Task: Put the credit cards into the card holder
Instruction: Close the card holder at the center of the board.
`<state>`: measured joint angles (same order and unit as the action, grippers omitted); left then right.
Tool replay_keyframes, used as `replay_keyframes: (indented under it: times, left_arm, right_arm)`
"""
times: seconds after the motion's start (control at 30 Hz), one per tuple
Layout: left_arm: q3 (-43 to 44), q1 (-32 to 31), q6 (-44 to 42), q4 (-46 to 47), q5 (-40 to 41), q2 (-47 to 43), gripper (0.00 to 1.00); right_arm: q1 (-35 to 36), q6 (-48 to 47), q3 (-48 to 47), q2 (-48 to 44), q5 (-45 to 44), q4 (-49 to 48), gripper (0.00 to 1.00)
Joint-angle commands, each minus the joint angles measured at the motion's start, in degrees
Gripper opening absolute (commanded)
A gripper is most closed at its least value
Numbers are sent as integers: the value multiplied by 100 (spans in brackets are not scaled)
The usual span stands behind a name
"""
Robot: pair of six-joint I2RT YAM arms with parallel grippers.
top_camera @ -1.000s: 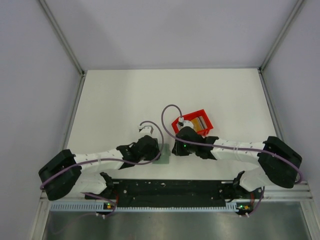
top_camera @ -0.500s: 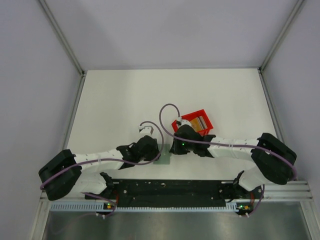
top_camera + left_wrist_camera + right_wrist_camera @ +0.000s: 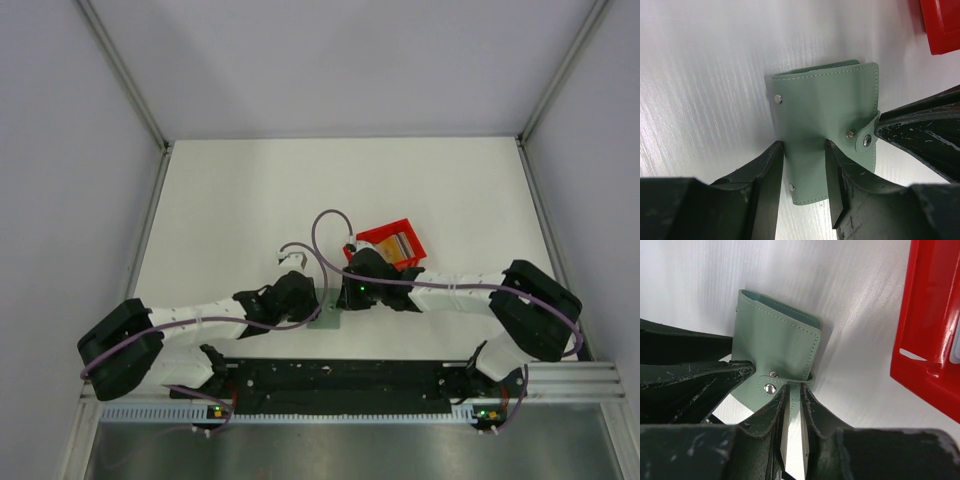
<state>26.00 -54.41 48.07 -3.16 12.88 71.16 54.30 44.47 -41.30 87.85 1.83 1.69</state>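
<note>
The card holder (image 3: 825, 110), a grey-green snap wallet, lies closed on the white table; it also shows in the top view (image 3: 327, 320) and the right wrist view (image 3: 775, 340). My left gripper (image 3: 804, 152) is partly open, its fingers (image 3: 775, 170) straddling the wallet's near part, the right finger over its cover. My right gripper (image 3: 794, 390) is shut on the wallet's snap strap (image 3: 790, 379) at its edge. The credit cards (image 3: 400, 243), tan and whitish, lie in the red bin (image 3: 378, 236).
The red bin (image 3: 932, 315) stands just right of the wallet, close to my right gripper (image 3: 345, 298). My left gripper (image 3: 310, 303) and the right one nearly touch over the wallet. The table's near edge rail (image 3: 340, 375) is just in front.
My right arm has moved slightly left and down, and its gripper is at the wallet's strap. The left arm and the wallet have not moved.
</note>
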Motion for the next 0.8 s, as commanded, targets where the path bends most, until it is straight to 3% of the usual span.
replay_keyframes:
  times: [0.0,0.77]
  left_arm:
    - [-60,18,27,17,-40,74,42]
    - [-33,18,62,52,-93,92,41]
  right_arm:
    - [-25,-105,-247,74,151,-336,14]
    - [-16,132,-124,171,292,-644,11]
